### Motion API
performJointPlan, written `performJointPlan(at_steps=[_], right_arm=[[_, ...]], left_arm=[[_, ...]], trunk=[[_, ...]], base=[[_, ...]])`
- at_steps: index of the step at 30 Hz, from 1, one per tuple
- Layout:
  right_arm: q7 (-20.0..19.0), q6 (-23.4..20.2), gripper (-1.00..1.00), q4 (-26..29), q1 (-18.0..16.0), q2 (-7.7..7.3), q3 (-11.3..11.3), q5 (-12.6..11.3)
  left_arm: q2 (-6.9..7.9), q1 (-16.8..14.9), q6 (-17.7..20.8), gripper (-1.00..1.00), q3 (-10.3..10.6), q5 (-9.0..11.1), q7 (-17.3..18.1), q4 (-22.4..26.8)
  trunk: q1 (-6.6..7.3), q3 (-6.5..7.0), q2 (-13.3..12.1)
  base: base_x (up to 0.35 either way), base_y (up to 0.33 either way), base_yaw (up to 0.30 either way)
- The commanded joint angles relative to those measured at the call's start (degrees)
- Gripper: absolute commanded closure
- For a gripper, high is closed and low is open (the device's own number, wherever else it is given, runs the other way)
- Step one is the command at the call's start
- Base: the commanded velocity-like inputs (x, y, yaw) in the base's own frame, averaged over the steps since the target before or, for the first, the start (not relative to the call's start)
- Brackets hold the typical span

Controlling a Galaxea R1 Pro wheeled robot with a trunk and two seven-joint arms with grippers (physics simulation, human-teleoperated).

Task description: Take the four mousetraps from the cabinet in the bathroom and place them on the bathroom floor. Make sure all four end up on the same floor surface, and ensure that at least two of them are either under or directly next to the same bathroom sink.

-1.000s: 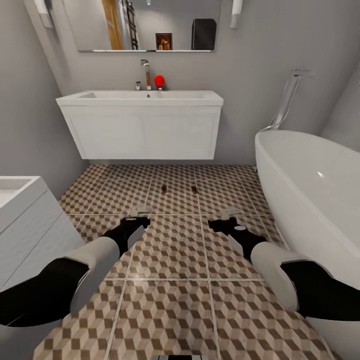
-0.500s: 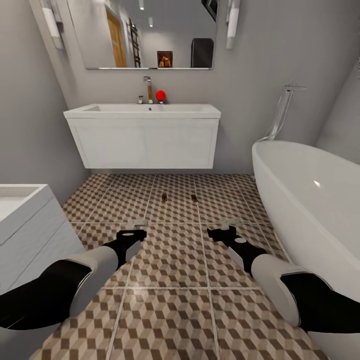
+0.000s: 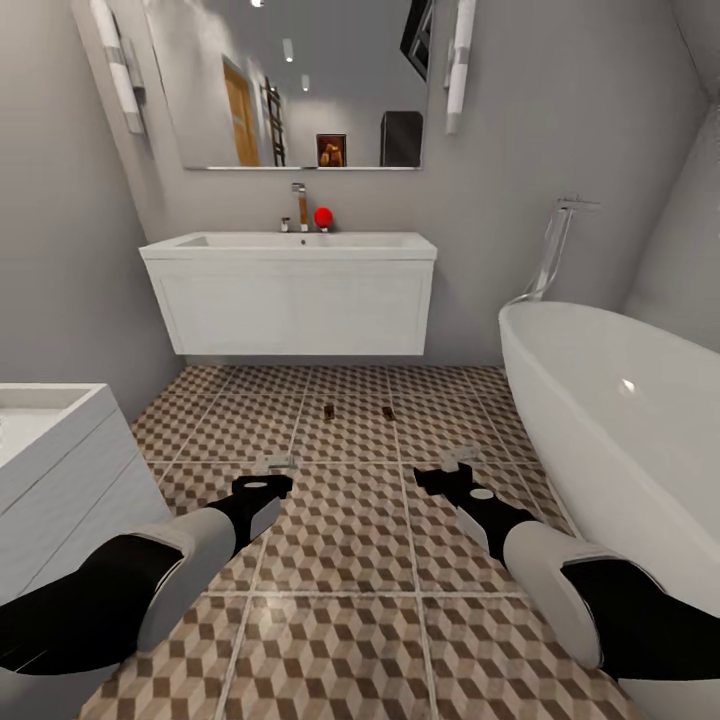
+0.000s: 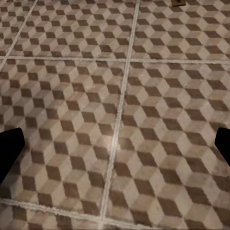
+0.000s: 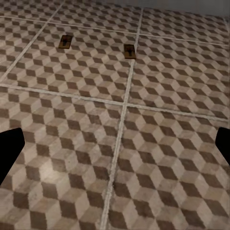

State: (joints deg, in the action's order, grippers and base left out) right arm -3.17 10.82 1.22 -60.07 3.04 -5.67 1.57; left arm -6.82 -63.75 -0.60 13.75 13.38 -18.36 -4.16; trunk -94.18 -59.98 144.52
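Observation:
Two mousetraps lie flat on the cube-patterned bathroom floor, just in front of the white sink on its wall-hung vanity. In the right wrist view the same mousetraps show side by side on the tiles. My left gripper and right gripper hover low over the floor, short of the traps. Both are open with nothing between the fingers; the left wrist view has dark fingertips at either edge, and the right gripper looks the same. The cabinet is in view.
A white oval bathtub with a chrome floor tap takes up the right side. A second white unit stands close at the left. Grey walls and a mirror close off the back. A small red object sits by the tap.
The whole head view has shifted: sink, mirror and traps sit lower and look smaller, so the camera has drawn back or tilted up. Both arms keep the same pose, grippers still open.

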Motion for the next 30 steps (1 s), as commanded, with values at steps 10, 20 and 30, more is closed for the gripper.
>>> performJointPlan(at_steps=[10, 20, 30], right_arm=[[0.0, 4.5, -1.00, -0.1, 3.9, -0.05, -0.4, 0.2], [0.0, 7.4, -1.00, -0.1, 7.4, -1.01, -0.4, 0.1], [-0.1, 10.1, -1.00, -0.1, 10.8, -2.23, -0.4, 0.1]], left_arm=[[0.03, 3.3, -1.7, -1.00, 0.5, 0.4, -0.1, -0.2], [0.05, 7.3, -2.3, -1.00, 0.5, 0.3, -0.1, -0.2], [0.41, 10.8, -4.2, -1.00, 0.5, 0.3, -0.1, -0.2]], trunk=[[0.27, 2.17, -0.1], [0.52, 4.38, -0.2], [0.78, 6.60, -0.4]], base=[[0.000, 0.000, 0.000], [0.000, 0.000, 0.000], [0.000, 0.000, 0.000]])
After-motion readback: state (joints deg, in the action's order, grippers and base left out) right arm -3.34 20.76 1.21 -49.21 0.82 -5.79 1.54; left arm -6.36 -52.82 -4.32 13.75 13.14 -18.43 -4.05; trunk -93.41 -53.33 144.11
